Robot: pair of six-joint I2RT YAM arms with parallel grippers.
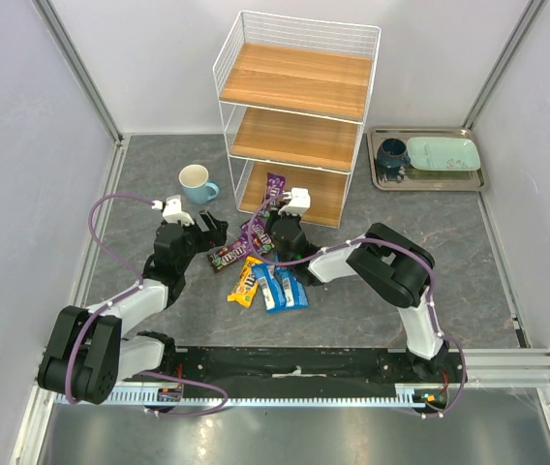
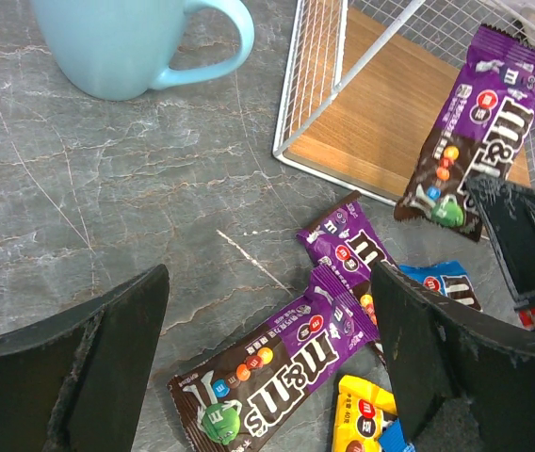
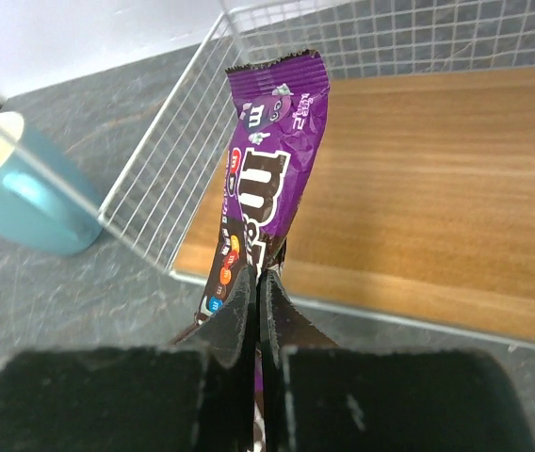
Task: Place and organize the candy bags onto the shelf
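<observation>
Right claw [image 3: 258,282] pinches purple candy bag [image 3: 272,141] above grey marbled table [image 1: 449,252]; left claw [image 2: 267,282] gapes open.

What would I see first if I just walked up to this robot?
A purple candy bag sticks up, pinched in the right gripper at the bottom board of the shelf. On the table between the arms lies a bright pile of candy bags, blue, yellow and purple, with the left gripper open over it.
</observation>
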